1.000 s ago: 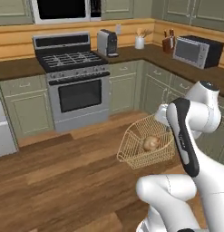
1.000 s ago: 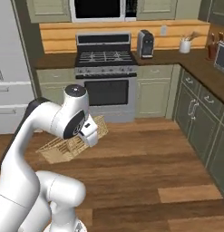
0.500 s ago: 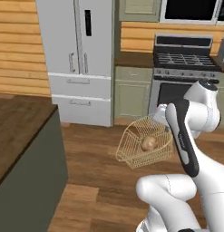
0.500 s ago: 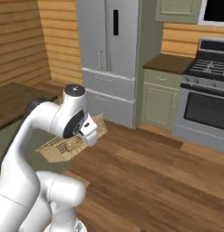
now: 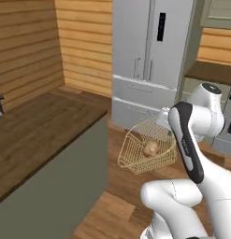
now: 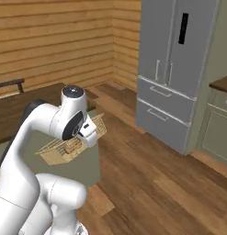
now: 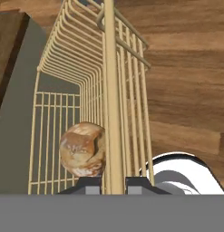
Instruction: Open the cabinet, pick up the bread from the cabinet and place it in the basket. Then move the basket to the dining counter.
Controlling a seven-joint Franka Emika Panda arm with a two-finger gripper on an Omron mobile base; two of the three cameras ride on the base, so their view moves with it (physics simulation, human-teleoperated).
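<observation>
One basket (image 5: 147,149) w/ bread (image 5: 151,148) inside, jaws clamped on its rim. Whole view swung from stove to fridge; dining tabletop (image 5: 37,135) now near left, drop-off next.

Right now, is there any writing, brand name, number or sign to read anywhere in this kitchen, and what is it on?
None: no readable text shows.
The fridge has a dark panel on its door, blank as far as can be seen.
The basket, the bread and the dining counter carry no label.
</observation>
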